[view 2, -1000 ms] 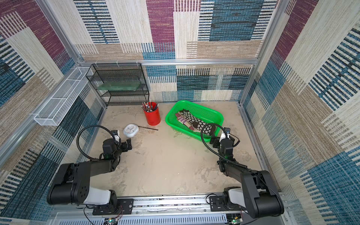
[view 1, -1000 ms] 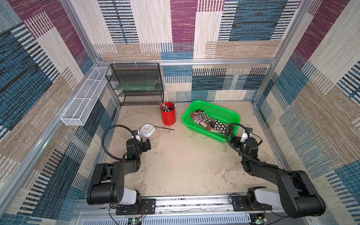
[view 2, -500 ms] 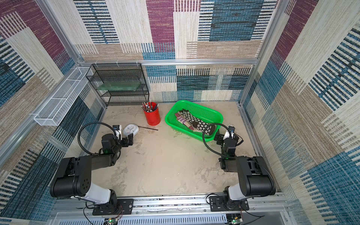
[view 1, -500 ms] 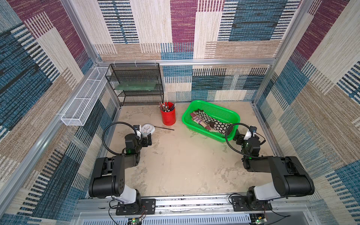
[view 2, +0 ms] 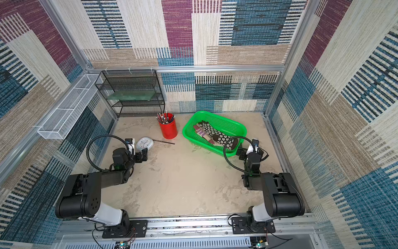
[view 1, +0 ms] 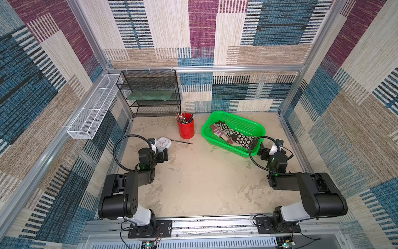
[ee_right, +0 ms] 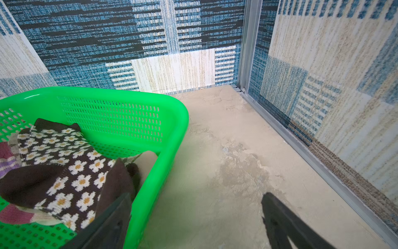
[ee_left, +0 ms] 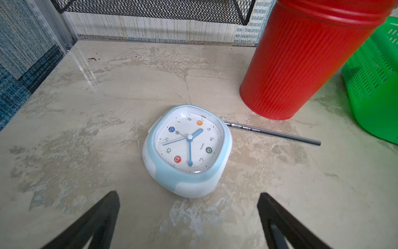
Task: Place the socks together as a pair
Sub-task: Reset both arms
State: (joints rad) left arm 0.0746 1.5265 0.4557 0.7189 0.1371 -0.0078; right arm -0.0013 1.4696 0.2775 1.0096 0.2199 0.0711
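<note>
The socks [view 1: 231,134] lie piled in a green basket [view 1: 241,120] at the back right in both top views. On top are dark brown ones with white flowers [ee_right: 71,170], with striped purple and maroon pieces under them. My right gripper [ee_right: 197,194] stands open at the basket's near corner [view 2: 230,154], holding nothing. One of its fingers [ee_right: 112,217] shows in front of the rim [ee_right: 150,189]. My left gripper [ee_left: 188,193] is open over bare table, just short of a clock [ee_left: 187,148], far from the socks [view 2: 212,134].
A light blue clock [view 1: 163,142] lies flat on the table with a dark pencil [view 1: 182,141] beside it. A red cup [view 1: 186,128] of pens stands behind them. A black mesh shelf [view 1: 150,94] and a white wire tray [view 1: 92,112] line the back left. Walls close in at right [ee_right: 301,151].
Both arms have shifted a little, their big links now farther forward. The grippers stay low by the clock and the basket corner, and both remain open.
</note>
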